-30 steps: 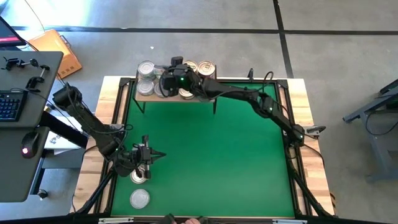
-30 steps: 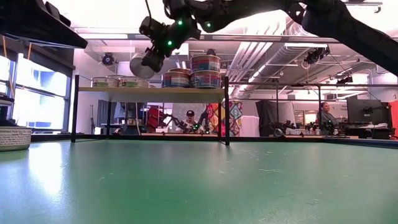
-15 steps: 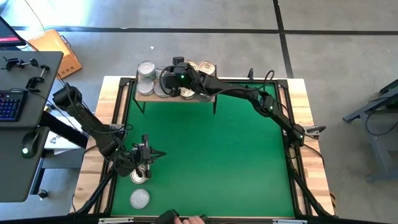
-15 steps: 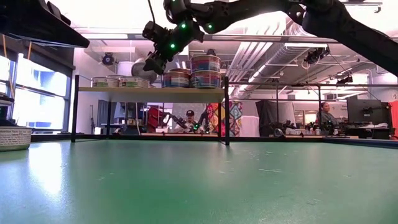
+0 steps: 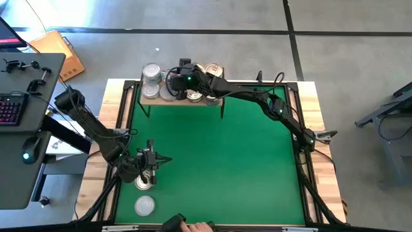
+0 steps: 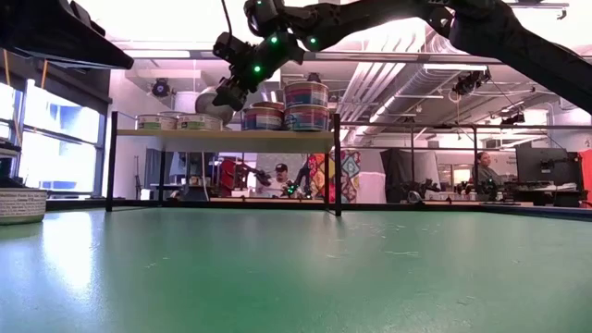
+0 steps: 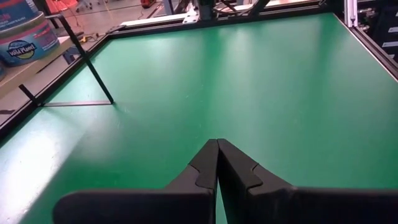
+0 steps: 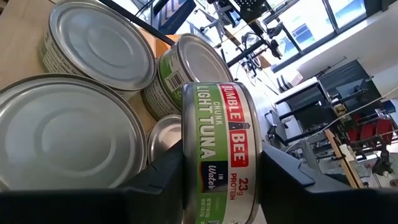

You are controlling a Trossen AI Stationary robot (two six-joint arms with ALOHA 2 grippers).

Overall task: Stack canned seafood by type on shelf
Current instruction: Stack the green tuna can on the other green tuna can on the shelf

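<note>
My right gripper point(image 8: 214, 165) pinches a short round green-labelled tuna tin point(image 8: 217, 149) above the small light-wood shelf on black legs point(image 5: 182, 101), over silver-lidded tins point(image 8: 62, 134) there. My left gripper point(image 7: 217, 163), fingers pressed together, hovers over the green mat point(image 5: 219, 161) beside a silver tin point(image 5: 144, 182).

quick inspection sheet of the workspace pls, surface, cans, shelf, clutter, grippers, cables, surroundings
surface: green mat in a pale wood frame
job's things: shelf at the far edge, cans on it; two silver cans near the left gripper
clutter: nothing seen
grippers: right gripper over the shelf, fingers clamped on a Bumble Bee tuna can; left gripper low over the mat, fingers shut, empty
cables: along the right arm
surroundings: desk with keyboard at left; people behind
</note>
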